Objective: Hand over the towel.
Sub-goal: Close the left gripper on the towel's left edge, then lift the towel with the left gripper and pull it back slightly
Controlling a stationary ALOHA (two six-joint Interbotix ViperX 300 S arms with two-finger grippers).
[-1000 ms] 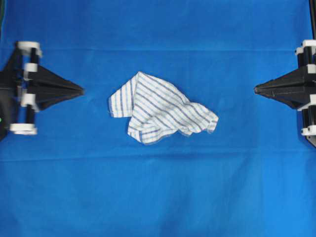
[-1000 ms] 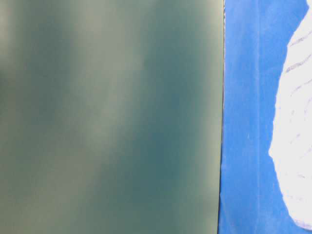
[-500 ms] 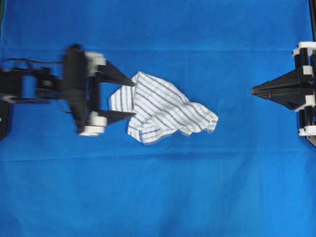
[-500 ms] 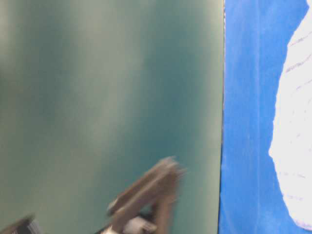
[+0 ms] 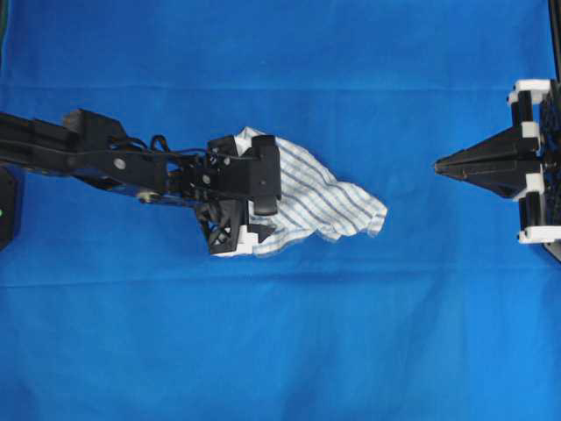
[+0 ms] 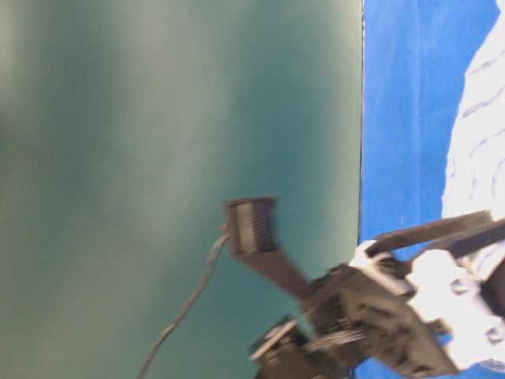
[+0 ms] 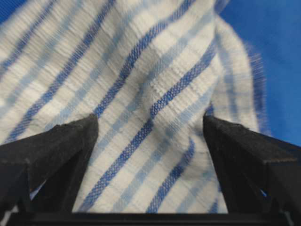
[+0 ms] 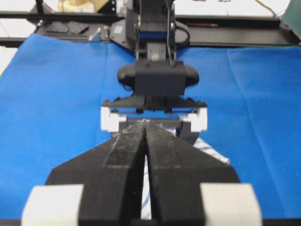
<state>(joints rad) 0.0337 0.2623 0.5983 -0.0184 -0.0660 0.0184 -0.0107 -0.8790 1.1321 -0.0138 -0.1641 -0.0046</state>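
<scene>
The towel (image 5: 326, 198), white with thin blue and grey stripes, lies crumpled in the middle of the blue cloth (image 5: 280, 351). My left gripper (image 5: 235, 200) points down over the towel's left part, open. In the left wrist view the towel (image 7: 155, 84) fills the gap between the two black fingers (image 7: 51, 150), which straddle a raised fold without pinching it. My right gripper (image 5: 437, 164) hovers at the right, shut and empty, well apart from the towel's right corner. Seen from the right wrist, its closed tips (image 8: 145, 124) point at the left arm (image 8: 155, 80) and a bit of towel (image 8: 211, 151).
The blue cloth covers the whole table. In the table-level view a blurred teal panel (image 6: 158, 158) fills the left side, and the left arm (image 6: 371, 316) stands low beside the towel (image 6: 477, 118). Black frame rails (image 8: 235, 35) run behind the left arm's base.
The left arm swung from the left edge to the towel, opened its jaws and came down over the towel's left part. The right gripper crept slightly leftward, still shut.
</scene>
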